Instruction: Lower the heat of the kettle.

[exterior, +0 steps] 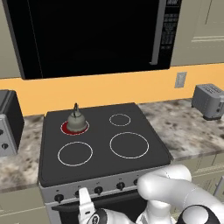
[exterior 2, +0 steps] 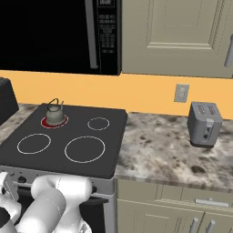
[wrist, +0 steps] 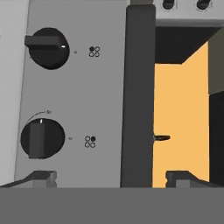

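- Over the stove, left base view: kettle (exterior: 76, 122) sits on the back-left burner (exterior: 75, 127), whose ring glows red, so heat is on. Other three rings look unlit. Row of knobs (exterior: 99, 190) runs along the stove's front panel; robot's hand (exterior: 85, 210) is low, just in front of the panel's left end. Toaster (exterior: 209, 101) stands on the tabletop (exterior: 188, 127) well off to the right.
- Right base view: same layout from the other side. Kettle (exterior 2: 54, 113) upright on the red burner at back-left of the cooktop (exterior 2: 68, 136); arm folded low in front of the oven.
- Hand view (rolled sideways): two knobs close up on the grey panel, upper knob (wrist: 48, 48) and lower knob (wrist: 42, 139), each w/ a small burner diagram beside it. Fingers (wrist: 40, 177) spread wide, nothing between them, not touching either knob yet.
- Step in hand, as I judge it: approach / lining up on a knob; no grip yet.
- Next move calls for: picking the knob whose diagram matches the back-left burner (can't read that w/ certainty here), centring the fingers on it, closing, then turning toward lower w/o going to off.
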You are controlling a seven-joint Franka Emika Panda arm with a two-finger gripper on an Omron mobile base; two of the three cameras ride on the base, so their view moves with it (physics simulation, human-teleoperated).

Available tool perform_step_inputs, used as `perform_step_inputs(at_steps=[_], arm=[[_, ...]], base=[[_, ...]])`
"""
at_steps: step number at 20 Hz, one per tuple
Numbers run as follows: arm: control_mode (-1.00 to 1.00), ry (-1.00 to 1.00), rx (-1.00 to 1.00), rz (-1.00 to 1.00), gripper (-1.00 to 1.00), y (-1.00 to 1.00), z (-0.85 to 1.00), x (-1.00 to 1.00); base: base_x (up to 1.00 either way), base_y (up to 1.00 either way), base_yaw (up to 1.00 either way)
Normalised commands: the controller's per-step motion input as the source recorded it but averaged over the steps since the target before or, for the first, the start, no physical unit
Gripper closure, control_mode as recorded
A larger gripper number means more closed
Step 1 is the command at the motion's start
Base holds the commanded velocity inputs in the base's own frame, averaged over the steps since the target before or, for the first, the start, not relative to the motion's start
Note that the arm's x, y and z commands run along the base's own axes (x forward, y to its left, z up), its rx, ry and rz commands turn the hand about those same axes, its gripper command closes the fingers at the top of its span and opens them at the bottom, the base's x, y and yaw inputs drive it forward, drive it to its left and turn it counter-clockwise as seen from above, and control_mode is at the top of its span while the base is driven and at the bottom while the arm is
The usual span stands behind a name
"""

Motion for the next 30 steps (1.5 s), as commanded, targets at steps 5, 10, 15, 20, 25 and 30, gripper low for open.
perform_step_inputs(at_steps=[5, 10, 15, 20, 25, 30], arm=[[-1.00, 0.00, 0.00, 0.00, -1.00, 0.03, -0.11, 0.00], [-1.00, 0.00, 0.00, 0.00, -1.00, 0.00, -0.09, 0.00], [-1.00, 0.00, 0.00, 0.00, -1.00, 0.00, -0.01, 0.04], [-1.00, 0.00, 0.00, 0.00, -1.00, 0.00, 0.00, 0.11], [-1.00, 0.00, 0.00, 0.00, -1.00, 0.00, -0.05, 0.13], [-1.00, 0.00, 0.00, 0.00, -1.00, 0.00, -0.10, 0.08]], base=[[0.00, 0.00, 0.00], [0.00, 0.00, 0.00], [0.00, 0.00, 0.00], [0.00, 0.00, 0.00], [0.00, 0.00, 0.00], [0.00, 0.00, 0.00]])
